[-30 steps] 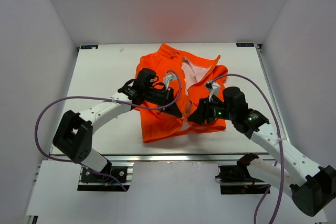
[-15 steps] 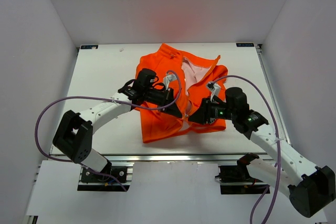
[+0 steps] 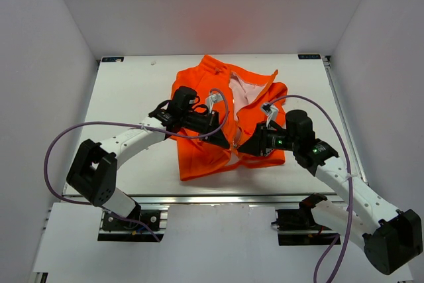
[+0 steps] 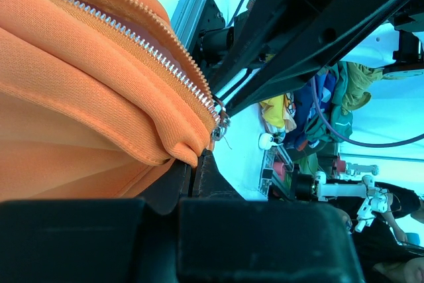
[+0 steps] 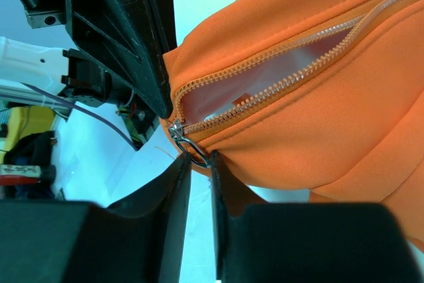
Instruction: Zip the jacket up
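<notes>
the orange jacket (image 3: 212,97) lies spread on the table (image 3: 132,91), its collar beyond both of your hands, which meet at its near hem. the zipper (image 5: 278,81) stands undone along almost all of the length you can see, with pale lining showing between the two rows of teeth. the rows join only at the bottom end, and there the metal pull (image 5: 194,152) hangs right at the tips of your right hand.

your left hand (image 4: 193,167) is closed tight on the jacket. a fold of the bottom hem is pinched between its fingers, and in its wrist view the pull sits just above and to the right of the fingertips.

your right hand (image 5: 199,167) has its fingers drawn close, with only a thin slit between them. the ring of the pull sits at the mouth of that slit, and you cannot tell whether it is pinched. the left hand's black fingers loom just beyond the right's, the zipper's end between them.
</notes>
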Robot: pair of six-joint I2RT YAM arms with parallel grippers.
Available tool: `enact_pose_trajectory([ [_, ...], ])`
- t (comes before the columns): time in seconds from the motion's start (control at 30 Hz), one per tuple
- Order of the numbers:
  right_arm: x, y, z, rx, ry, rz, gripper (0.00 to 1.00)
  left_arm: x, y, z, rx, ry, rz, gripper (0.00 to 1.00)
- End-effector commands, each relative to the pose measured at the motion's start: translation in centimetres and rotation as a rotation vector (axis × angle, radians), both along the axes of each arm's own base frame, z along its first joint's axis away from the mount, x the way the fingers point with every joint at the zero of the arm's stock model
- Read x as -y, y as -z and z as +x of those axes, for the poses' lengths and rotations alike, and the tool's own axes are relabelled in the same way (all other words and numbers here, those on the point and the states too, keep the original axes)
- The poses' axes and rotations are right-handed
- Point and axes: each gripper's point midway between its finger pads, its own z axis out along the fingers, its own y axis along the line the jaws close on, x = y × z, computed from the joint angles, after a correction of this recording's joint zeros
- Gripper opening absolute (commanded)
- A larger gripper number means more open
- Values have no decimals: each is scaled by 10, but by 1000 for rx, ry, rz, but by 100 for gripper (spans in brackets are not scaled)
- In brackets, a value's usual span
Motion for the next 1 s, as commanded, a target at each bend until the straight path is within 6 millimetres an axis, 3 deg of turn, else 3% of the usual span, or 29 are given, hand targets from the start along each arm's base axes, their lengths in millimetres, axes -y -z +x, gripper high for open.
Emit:
enact_pose_trajectory([
  [0.0,-5,-8,-1,27,-34,42,22,-1,-21,-7,39,34,-61,0],
  [0.27,-3,-7,0,30,-15,31,0,-1,-19,-6,29,21,-43,0],
  [0.77,-2,-6,4,67,-27,0,0,-2,-18,-4,45,9,-22,0],
  [0.97,-5,-9,6,71,-45,12,9,-2,-16,-5,40,16,-17,0],
])
